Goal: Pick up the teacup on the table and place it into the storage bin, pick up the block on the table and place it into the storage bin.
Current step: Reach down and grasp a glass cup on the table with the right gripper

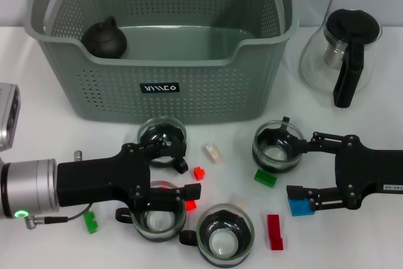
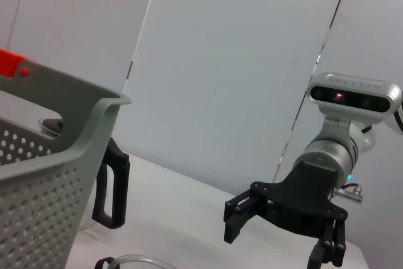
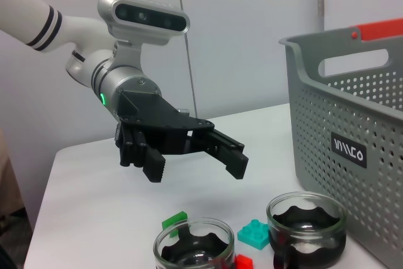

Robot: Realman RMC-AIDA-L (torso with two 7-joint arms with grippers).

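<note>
The left gripper [image 1: 179,177] is spread wide above two round glass teacups [image 1: 162,135]; the right gripper [image 1: 295,169] is wide too, beside a blue block [image 1: 301,206]. The perforated grey-green storage bin [image 1: 157,86] stands behind them on the white table [image 1: 56,130].

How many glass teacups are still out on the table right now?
4: one in front of the storage bin near its label, one under the left gripper at, one front-centre, one by the right gripper at. None appear hidden.
</note>
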